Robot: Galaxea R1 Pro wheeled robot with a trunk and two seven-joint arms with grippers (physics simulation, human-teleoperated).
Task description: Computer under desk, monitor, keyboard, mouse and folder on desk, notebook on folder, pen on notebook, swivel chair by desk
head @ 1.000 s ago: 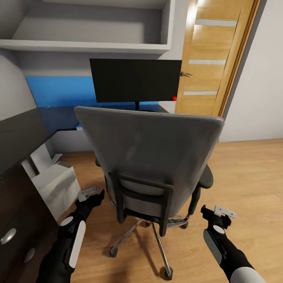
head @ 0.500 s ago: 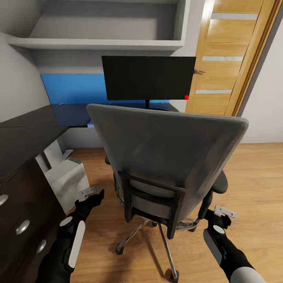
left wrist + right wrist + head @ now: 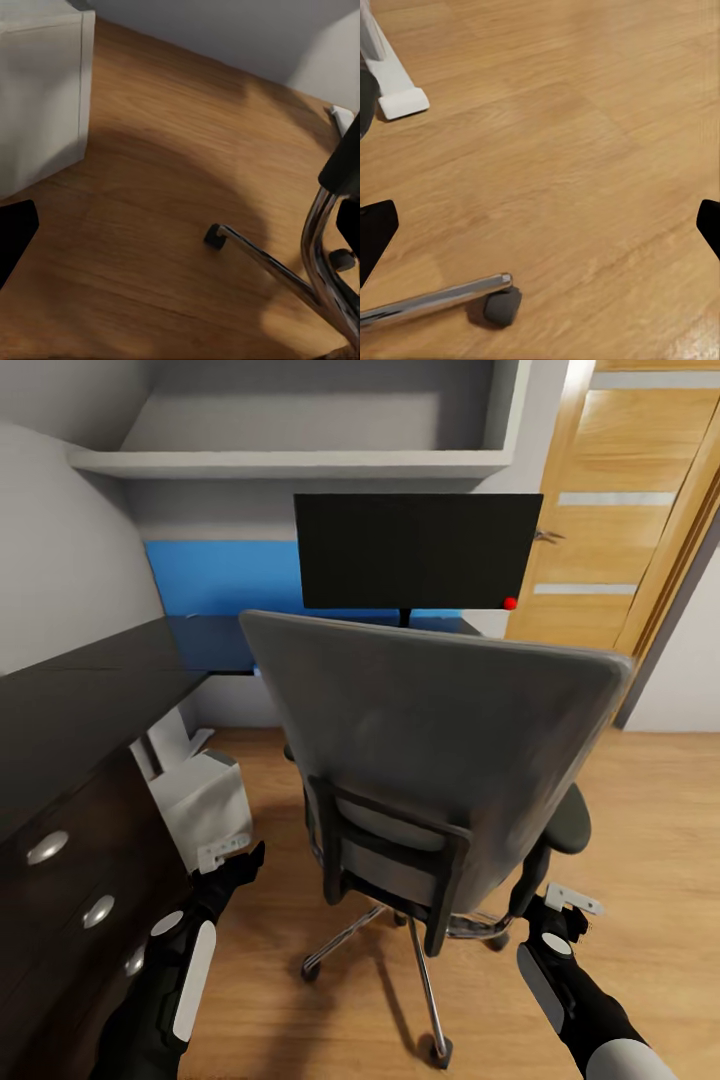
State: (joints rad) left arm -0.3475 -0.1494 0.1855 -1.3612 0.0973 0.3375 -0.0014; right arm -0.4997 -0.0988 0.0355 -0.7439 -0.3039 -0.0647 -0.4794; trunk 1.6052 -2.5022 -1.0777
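From the head view we see the swivel chair [image 3: 440,760] on the wooden floor [image 3: 650,840], its back toward us. The monitor [image 3: 418,550] stands at the far edge of the desk [image 3: 90,700], and the computer [image 3: 205,800] is under the desk's near edge. The left gripper [image 3: 235,855] and the right gripper [image 3: 562,908] hold nothing.

The left wrist view shows the chair's chrome base.

In the right wrist view the fingertips [image 3: 375,232] are wide apart. For the left gripper we cannot tell.

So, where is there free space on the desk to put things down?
The black desk top is bare on the near wing above the knobbed drawers. Around the monitor the swivel chair back hides the surface, so I cannot tell there.
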